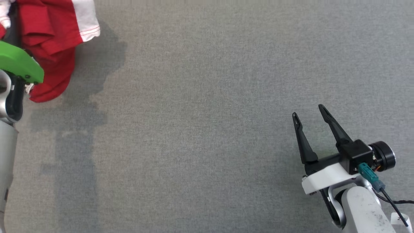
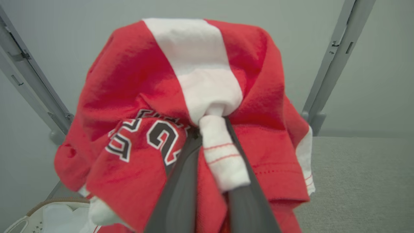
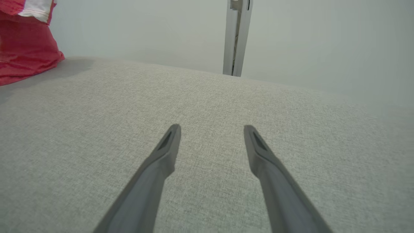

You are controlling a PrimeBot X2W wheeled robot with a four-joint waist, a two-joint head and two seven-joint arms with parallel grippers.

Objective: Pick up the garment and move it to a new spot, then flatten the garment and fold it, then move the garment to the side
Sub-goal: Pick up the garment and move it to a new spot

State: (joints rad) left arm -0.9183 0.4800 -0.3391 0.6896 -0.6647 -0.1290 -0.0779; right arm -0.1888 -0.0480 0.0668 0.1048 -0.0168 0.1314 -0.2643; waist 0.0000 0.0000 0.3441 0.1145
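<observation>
The garment [image 1: 48, 38] is a red shirt with white bands and lettering, bunched and hanging at the far left of the grey table [image 1: 207, 129]. In the left wrist view my left gripper [image 2: 210, 124] is shut on a white-and-red fold of the garment [image 2: 136, 81], which drapes over both fingers. In the head view the garment partly hides those fingers, beside the left arm's green cover [image 1: 19, 64]. My right gripper [image 1: 308, 111] stands open at the lower right with nothing between its fingers. It hovers just above the cloth surface [image 3: 212, 127], and the garment [image 3: 22, 51] lies far off to its left.
Grey metal frame posts [image 2: 336, 64] [image 2: 32, 87] rise behind the garment, and another post [image 3: 236, 35] stands past the table's far edge. A pale basket holding white cloth [image 2: 48, 216] sits below the left gripper. A plain pale wall backs the table.
</observation>
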